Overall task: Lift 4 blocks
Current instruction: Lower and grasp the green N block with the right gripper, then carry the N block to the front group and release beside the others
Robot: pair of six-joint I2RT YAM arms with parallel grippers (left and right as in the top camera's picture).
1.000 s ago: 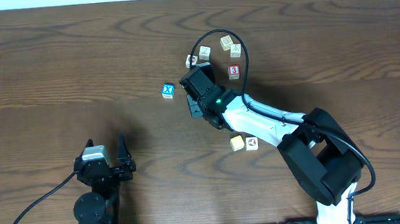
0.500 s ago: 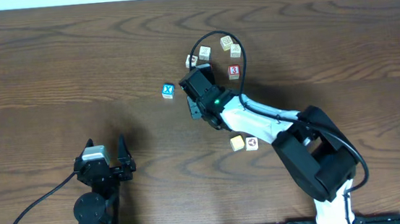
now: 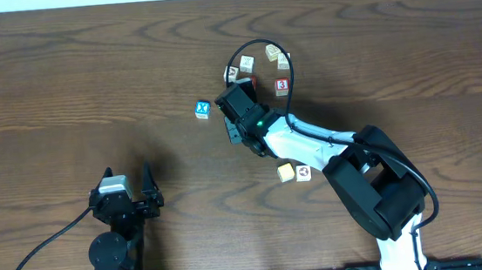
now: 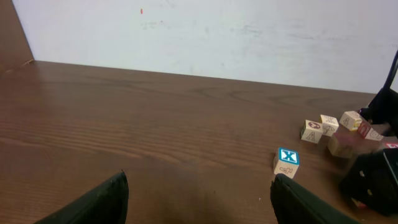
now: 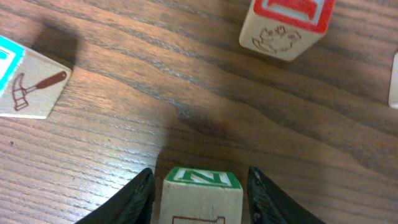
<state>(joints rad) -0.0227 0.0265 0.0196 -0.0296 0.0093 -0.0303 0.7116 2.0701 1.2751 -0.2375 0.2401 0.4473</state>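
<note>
My right gripper [image 5: 201, 173] is part open around a white block with a green "N" [image 5: 202, 199], which rests on the wood. In the overhead view that gripper [image 3: 237, 109] covers the block. A red "3" block [image 3: 281, 85] lies to its right. A pale yellow block [image 3: 285, 172] and a white marked block [image 3: 302, 173] sit side by side under the right arm. My left gripper [image 3: 127, 175] rests open and empty at the near left; in its own view it [image 4: 199, 199] frames bare wood.
A blue X cube [image 3: 203, 109] [image 4: 286, 162] [image 5: 31, 84] lies just left of the right gripper. A red-topped cube [image 5: 283, 25] stands ahead of it. Four pale cubes [image 3: 246, 63] [image 3: 273, 51] [image 3: 283, 60] cluster farther back. A black cable [image 3: 291, 61] loops over them.
The right arm's elbow has shifted slightly left. Its gripper stays in about the same place, still open around the N block. The left arm has not moved.
</note>
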